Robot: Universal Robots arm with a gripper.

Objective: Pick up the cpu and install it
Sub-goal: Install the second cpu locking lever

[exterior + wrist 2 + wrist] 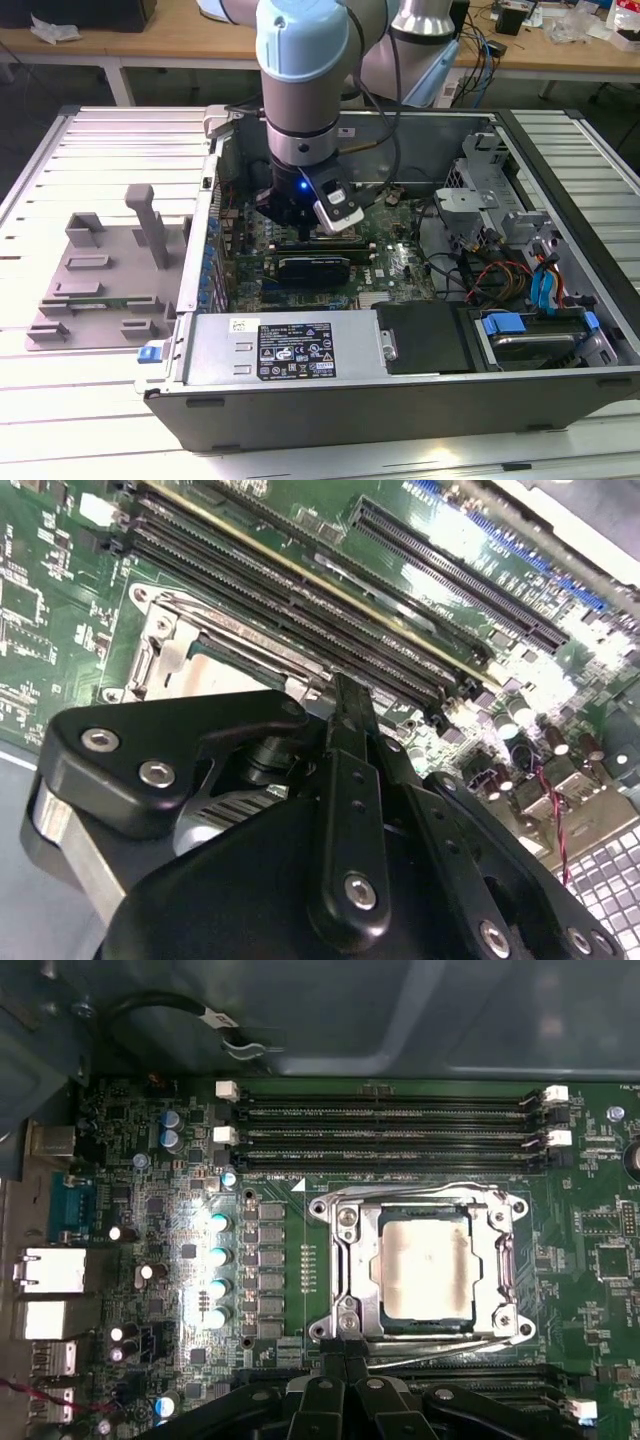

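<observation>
The cpu [425,1270] is seen seated inside the socket [346,1260] on the motherboard [130,1160] in the first wrist view, its silver-grey top framed on all sides by the socket's metal bracket. No contact between the cpu and the gripper [345,1360] is shown; the black fingertips are placed just beside the socket's edge, close together, and nothing is seen held between them. They are fully closed.

In the second wrist view the gripper [350,715] is seen from behind, its narrow tips pressed together above the socket [175,655], which lies next to the long black memory slots [300,610].

In the exterior view the arm [300,90] is lowered into the open computer case [400,400], over the motherboard [400,265]. A grey plastic tray [90,280] rests outside the case, well apart from the socket, toward the exterior view's left.
</observation>
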